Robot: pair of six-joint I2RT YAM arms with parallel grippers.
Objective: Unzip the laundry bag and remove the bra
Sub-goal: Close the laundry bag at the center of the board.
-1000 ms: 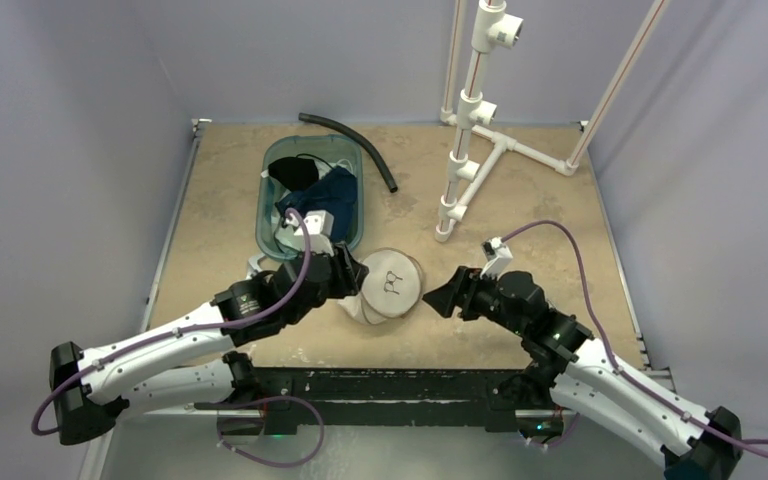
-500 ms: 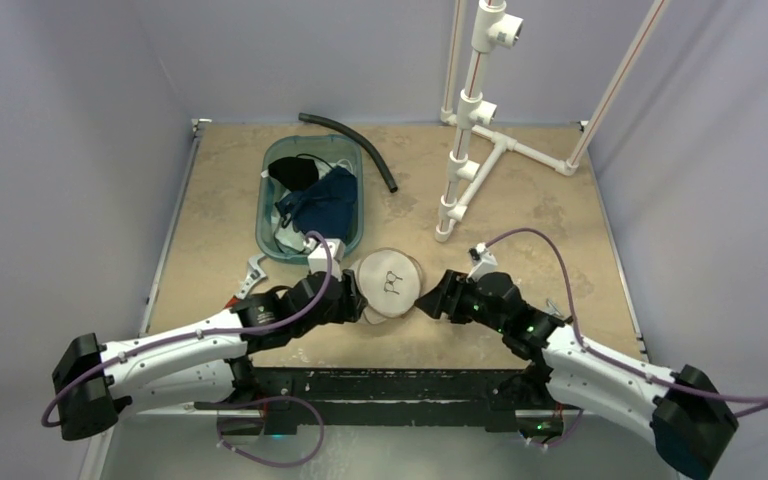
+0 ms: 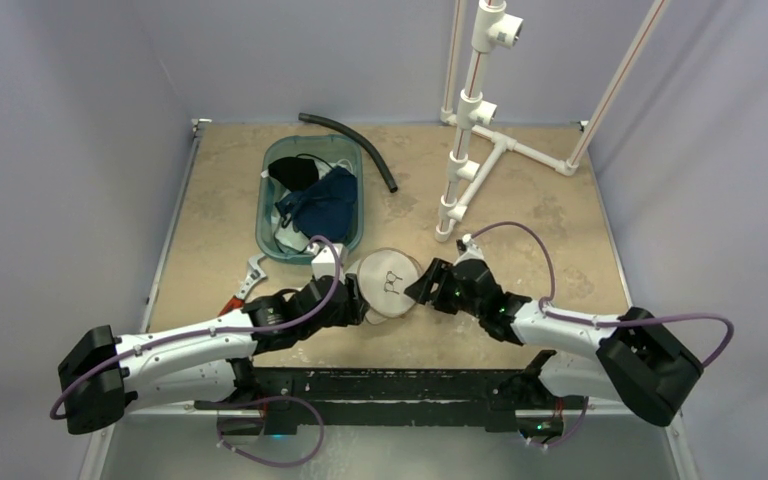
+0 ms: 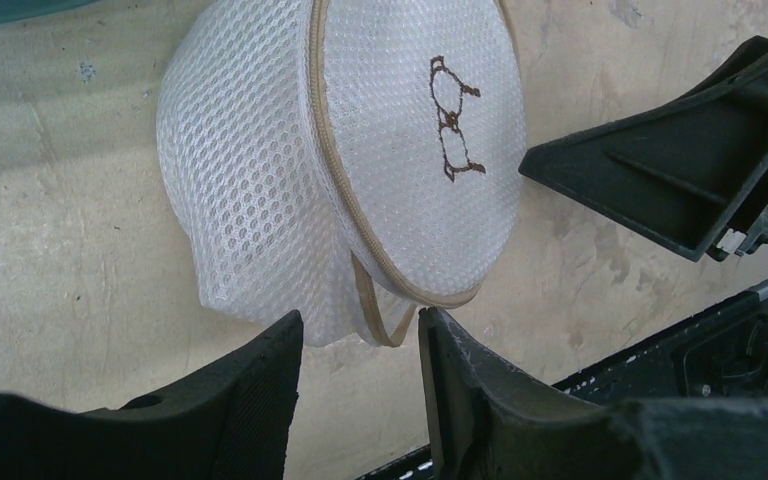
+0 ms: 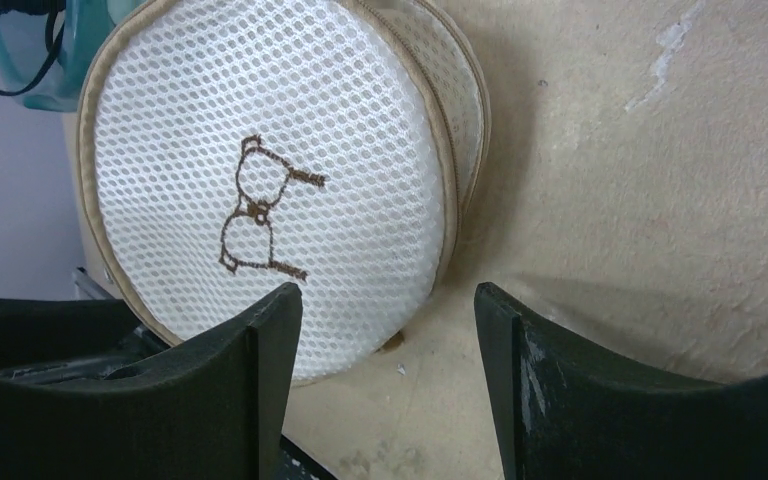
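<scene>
Since a second ago the right arm has come lower, and the right gripper (image 3: pixel 415 291) still sits just beside the right rim of the bag (image 3: pixel 390 282), its jaws spread wide with nothing between them. The left arm has stretched lower and flatter over the same second. The bag rests at lower centre of the top view, on the table (image 3: pixel 520 180) just below and right of the tub (image 3: pixel 263 230), tipped so its round top with the bra outline (image 5: pixel 260 205) faces the right gripper. The left gripper (image 4: pixel 360 320) is half closed at the bag's lower edge, with the mesh and the tan loop (image 4: pixel 363 300) filling the gap between its tips; the tips stand apart, not pinching the bag. The zip (image 4: pixel 335 190) runs closed round the top as far as I can see, and no bra shows. The step in hand seems to be finding the zip's puller, which I cannot make out; a small dark speck under the bag's lower rim in the right wrist view may be it. To do this well, I would get a firm left pinch so the soft bag cannot turn. The right tips should close only on the puller, not the mesh. The pull should then follow the curve of the rim rather than run straight away.
</scene>
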